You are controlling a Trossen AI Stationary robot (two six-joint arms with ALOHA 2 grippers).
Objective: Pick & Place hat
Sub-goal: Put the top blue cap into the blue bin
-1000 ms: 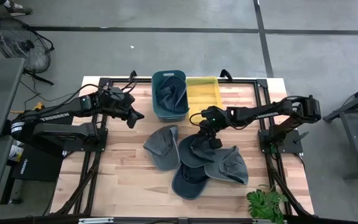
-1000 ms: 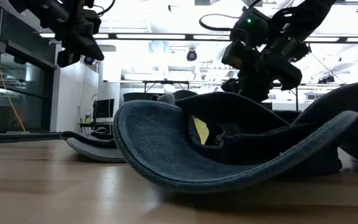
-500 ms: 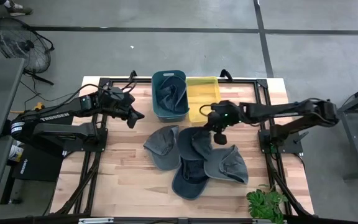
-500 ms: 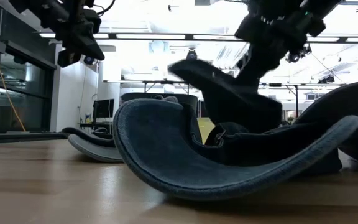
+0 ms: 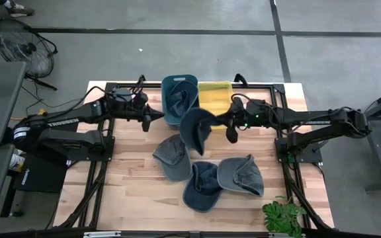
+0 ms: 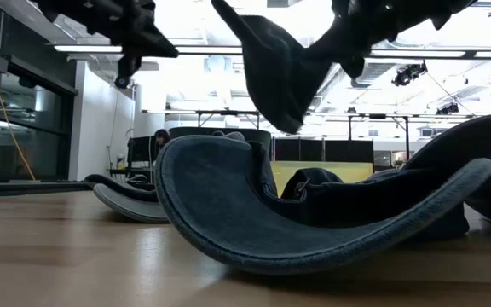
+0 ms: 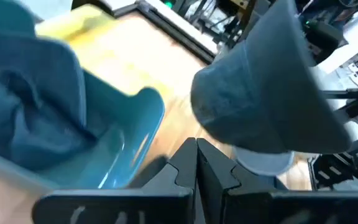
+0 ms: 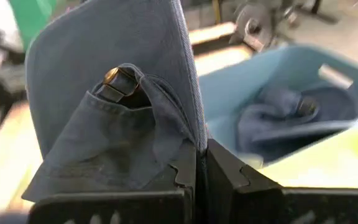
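The wooden table (image 5: 124, 192) carries two bins at its far edge: a teal bin (image 5: 170, 118) with a blue hat (image 5: 182, 97) already inside, and just beside it a yellow bin (image 5: 215, 99). In the middle of the table lie three more denim hats: one (image 5: 172, 157) on the left, one (image 5: 202, 187) nearest to the front edge, and one (image 5: 241, 175) on the right; the middle one touches both of its neighbours. The right gripper (image 5: 225, 123) is clamped on a fifth hat (image 5: 196, 127), which it holds in the air, clear of the table, near the front of the teal bin. In the right wrist view the two fingers are together on the cloth of this hat (image 8: 114, 106), close to its metal buckle (image 8: 118, 79), and the teal bin (image 8: 278, 74) shows behind. The left gripper (image 5: 152, 117) hangs above the table just beside the left side of the teal bin, with its fingers together and nothing between them.
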